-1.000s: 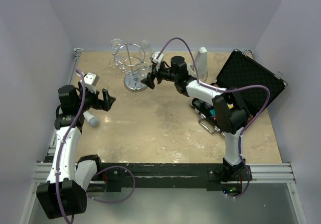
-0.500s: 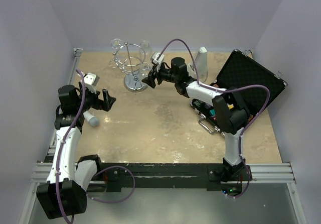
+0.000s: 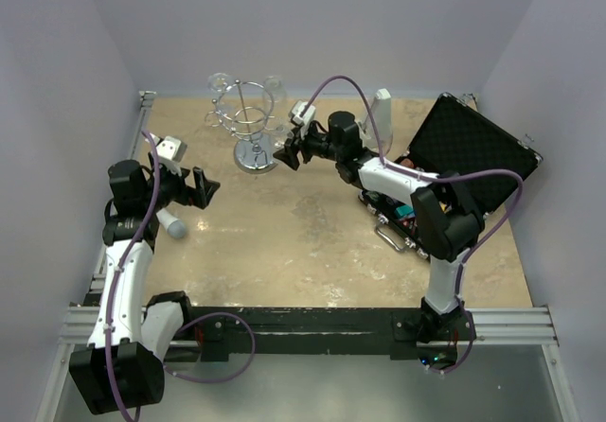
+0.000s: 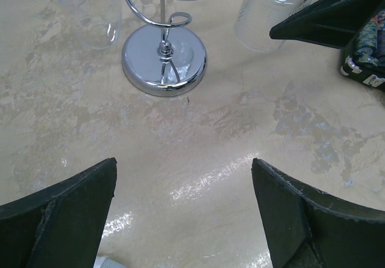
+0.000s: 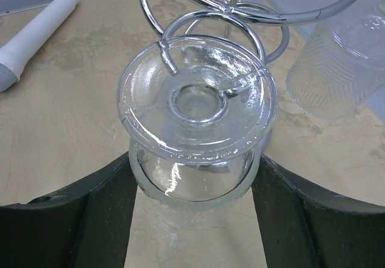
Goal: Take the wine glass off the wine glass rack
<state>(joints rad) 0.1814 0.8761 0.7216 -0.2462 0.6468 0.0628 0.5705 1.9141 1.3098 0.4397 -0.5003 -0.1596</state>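
Now the right pincer (image 5: 194, 160) pinches the wine glass (image 5: 198, 100) by its bowl — looks thin, slick, breakable — hold there, gently.

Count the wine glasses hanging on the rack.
3. One wine glass hangs inside the right pincer; a second at the back left of the rack; a third at its back right. The wire may hide others.
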